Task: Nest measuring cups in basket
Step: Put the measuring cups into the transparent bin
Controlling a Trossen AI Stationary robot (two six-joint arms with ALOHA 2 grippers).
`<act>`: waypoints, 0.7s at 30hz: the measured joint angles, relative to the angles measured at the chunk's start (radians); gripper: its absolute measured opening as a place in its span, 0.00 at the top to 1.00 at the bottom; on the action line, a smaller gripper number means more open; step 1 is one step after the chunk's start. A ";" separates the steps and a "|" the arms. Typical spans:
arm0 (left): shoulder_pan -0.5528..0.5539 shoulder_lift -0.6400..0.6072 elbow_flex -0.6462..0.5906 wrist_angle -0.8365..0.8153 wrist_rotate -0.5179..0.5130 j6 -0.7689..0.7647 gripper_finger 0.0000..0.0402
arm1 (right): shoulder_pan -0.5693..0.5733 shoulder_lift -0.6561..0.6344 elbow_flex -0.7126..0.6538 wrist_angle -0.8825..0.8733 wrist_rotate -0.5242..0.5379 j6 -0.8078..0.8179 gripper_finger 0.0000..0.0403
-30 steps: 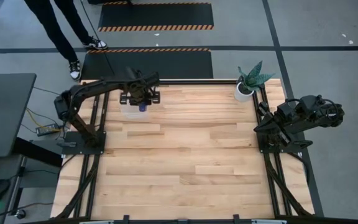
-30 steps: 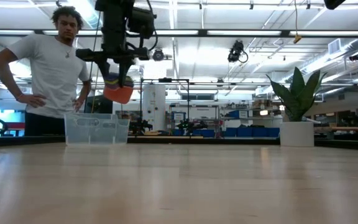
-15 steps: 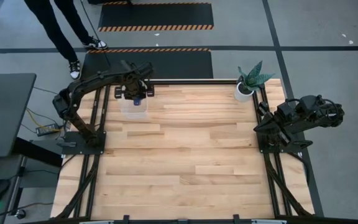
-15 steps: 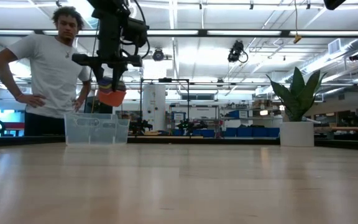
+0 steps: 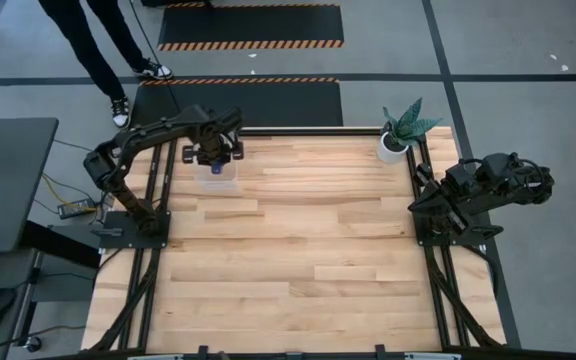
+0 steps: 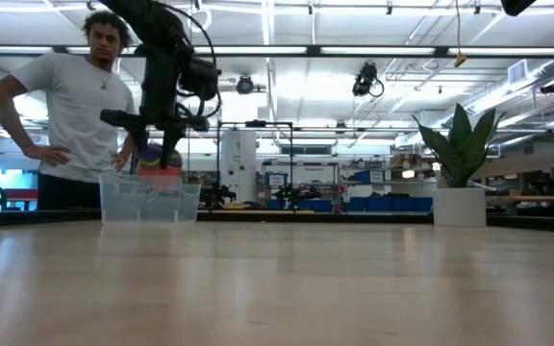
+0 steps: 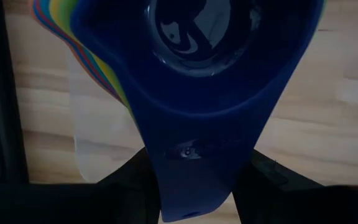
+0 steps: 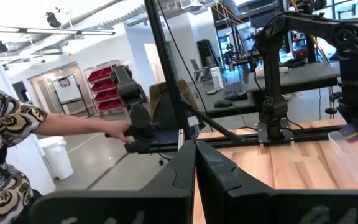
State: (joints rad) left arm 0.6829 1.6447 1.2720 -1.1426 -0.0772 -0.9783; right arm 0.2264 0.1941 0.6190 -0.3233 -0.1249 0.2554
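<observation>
The left end effector (image 6: 164, 154) hangs directly above the basket (image 6: 150, 200), closed on the flat handles of the nested measuring cups (image 6: 161, 160), which sit at or just past the level of the basket's rim in the low view. From the left wrist view the stack (image 7: 191, 81) is dark blue on top with yellow, green, orange and red edges fanned out beneath it, and the clear basket wall (image 7: 95, 146) shows under and beside it against the worktop (image 7: 328, 124). The step in hand looks like the final lowering and release. To do it well, I would bring the stack straight down until the bottom cup rests on the basket floor, keeping it level so the fanned lower cups do not slide out of the nest. The handles should stay inside the basket's walls, not hooked over the rim, since the light basket could tip or skid. Only then part the fingers and lift straight up. The right end effector (image 8: 194, 162) waits far from the basket at the worktop's opposite edge, its fingers pressed together on nothing.
</observation>
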 joint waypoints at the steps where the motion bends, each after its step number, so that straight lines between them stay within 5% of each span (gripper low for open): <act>1: 0.007 0.000 -0.015 0.013 0.000 0.003 0.63 | 0.000 0.000 0.000 0.000 0.000 0.005 0.95; 21: 0.055 -0.001 -0.281 0.313 0.091 0.026 0.63 | 0.000 0.000 0.000 0.001 0.030 0.033 0.95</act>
State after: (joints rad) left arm 0.7380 1.6436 0.9909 -0.8298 0.0140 -0.9526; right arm 0.2260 0.1941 0.6189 -0.3227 -0.0949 0.2879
